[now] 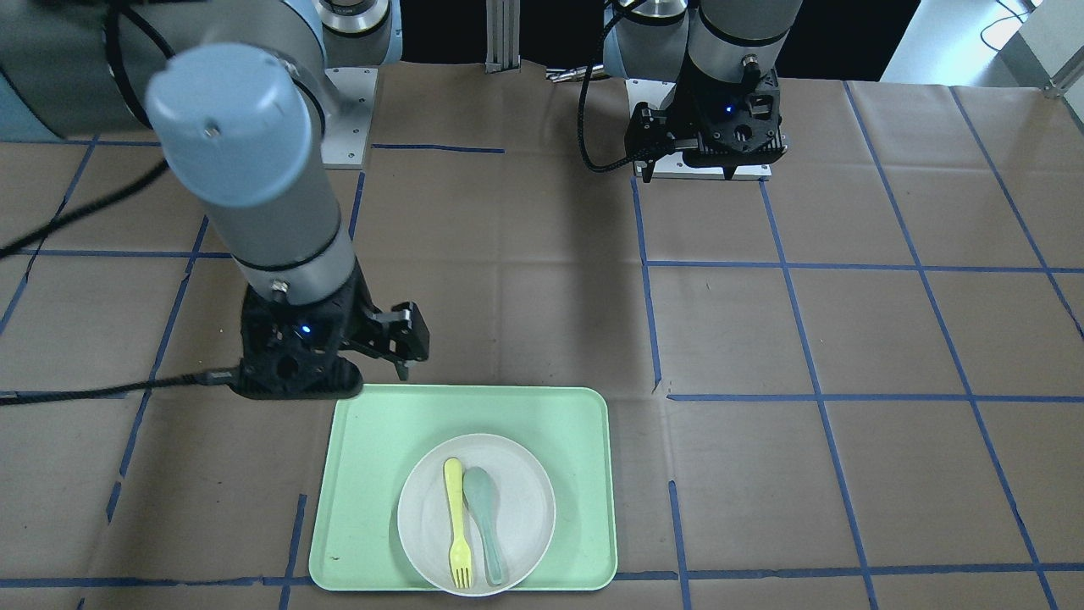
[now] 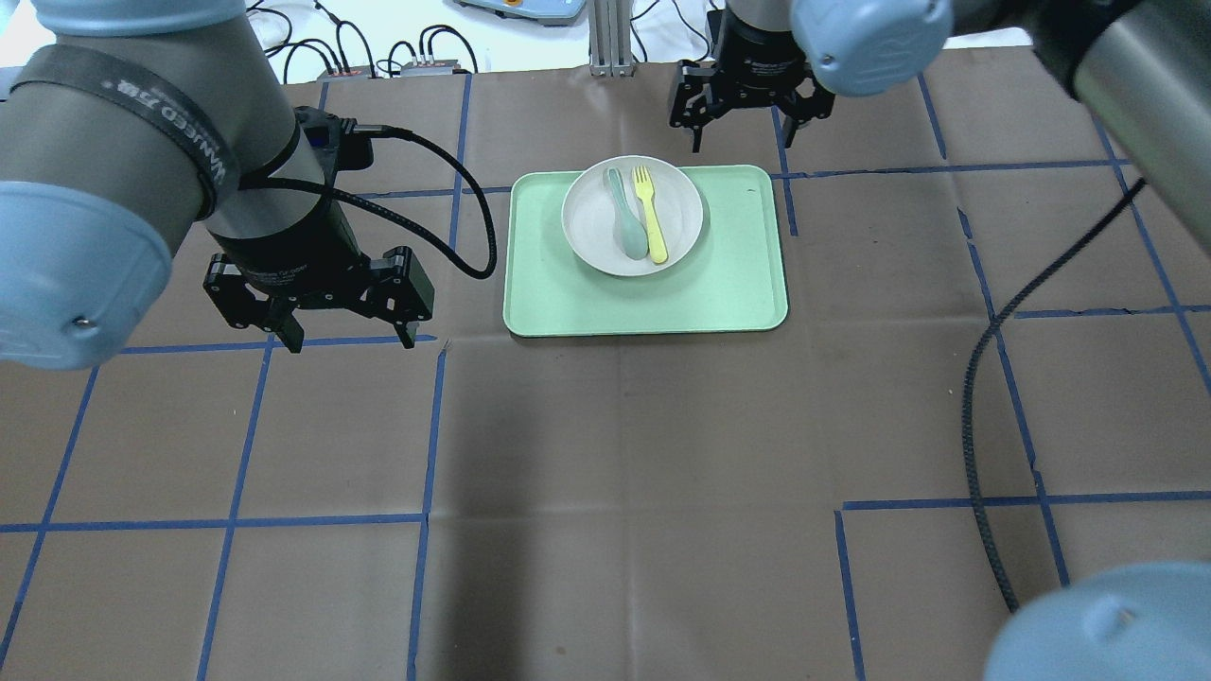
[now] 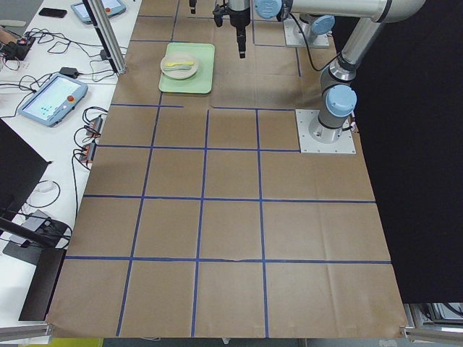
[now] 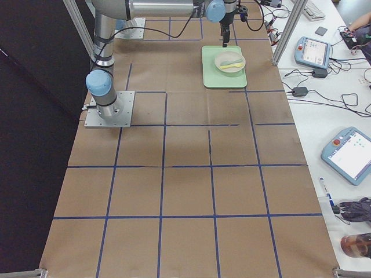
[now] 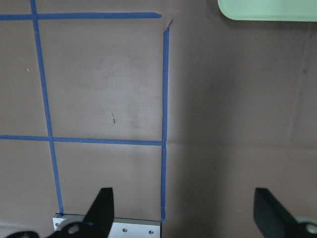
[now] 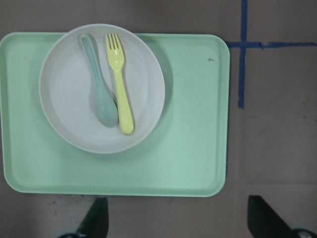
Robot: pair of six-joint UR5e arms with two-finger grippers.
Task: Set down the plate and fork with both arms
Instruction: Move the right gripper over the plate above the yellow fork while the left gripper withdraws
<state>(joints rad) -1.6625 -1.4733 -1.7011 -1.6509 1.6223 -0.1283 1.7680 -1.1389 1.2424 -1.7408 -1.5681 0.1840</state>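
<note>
1. Bench [image 2: 662,454]: one brown-covered surface is carrying a grid of blue tape lines [image 2: 426,426].
2. Tray [image 2: 719,274]: one mint-green rectangular tray is lying flat on the far half of the bench.
3. Plate [image 2: 587,218]: one round off-white plate is sitting on the tray. It is set toward the tray's far side, with its rim reaching the tray's far edge.
4. Fork [image 2: 650,213]: one yellow fork is lying inside the plate with its tines pointing away from the robot.
5. Spoon [image 2: 624,213]: one grey-green spoon is lying inside the plate on the fork's left. The two lie side by side, and the spoon's bowl end appears to be touching the fork's handle.
6. Right arm [image 1: 262,195]: it is reaching out toward the tray. The one right tool [image 2: 743,140] is hanging high near the tray and holding nothing. Its two fingers [image 6: 96,218] are spread wide, and its wrist camera is looking straight down on the whole tray.
7. Left arm [image 2: 142,142]: the one left tool [image 2: 350,339] is hanging over bare bench on the tray's left, close to the arm's own mount plate [image 5: 138,229]. Its two fingers [image 5: 101,208] are spread apart and holding nothing. Only a corner of the tray is showing in its wrist view.
</note>
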